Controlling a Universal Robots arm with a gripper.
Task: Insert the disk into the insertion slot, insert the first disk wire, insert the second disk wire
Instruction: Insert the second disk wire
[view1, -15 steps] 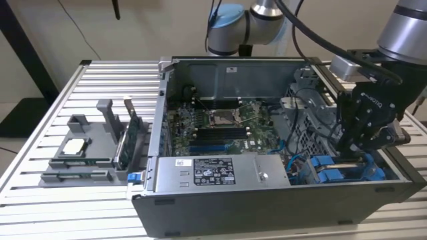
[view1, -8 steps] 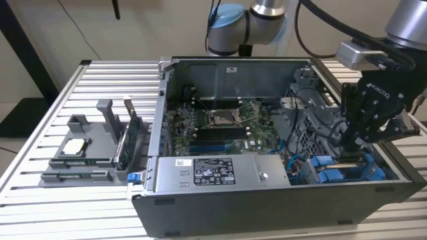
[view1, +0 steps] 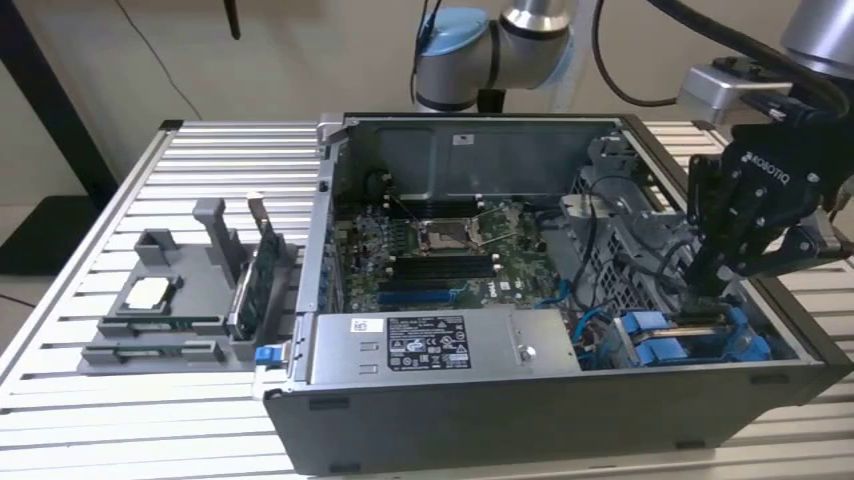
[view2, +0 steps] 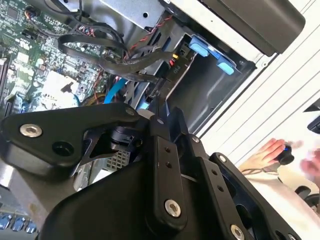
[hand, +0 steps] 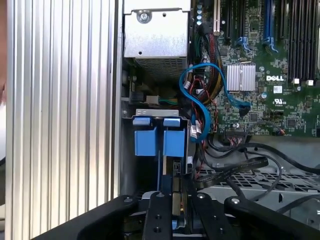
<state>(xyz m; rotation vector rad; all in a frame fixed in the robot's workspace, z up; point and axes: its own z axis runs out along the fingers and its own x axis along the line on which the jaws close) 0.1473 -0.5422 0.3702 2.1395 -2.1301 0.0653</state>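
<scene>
Your black gripper (view1: 703, 292) reaches down into the open grey computer case (view1: 534, 420) at the grey metal drive bay with blue plastic fittings (hand: 157, 142). I can't tell if its fingers are clenched or grasping. The blue carrier tabs suggest the disk already sits inside, so you're probably placed here for a wire.

Black claw (view1: 711, 283), bright blue disk carrier (hand: 160, 142), grey ribbed table (view1: 94, 250), green motherboard (view1: 441, 250).
</scene>
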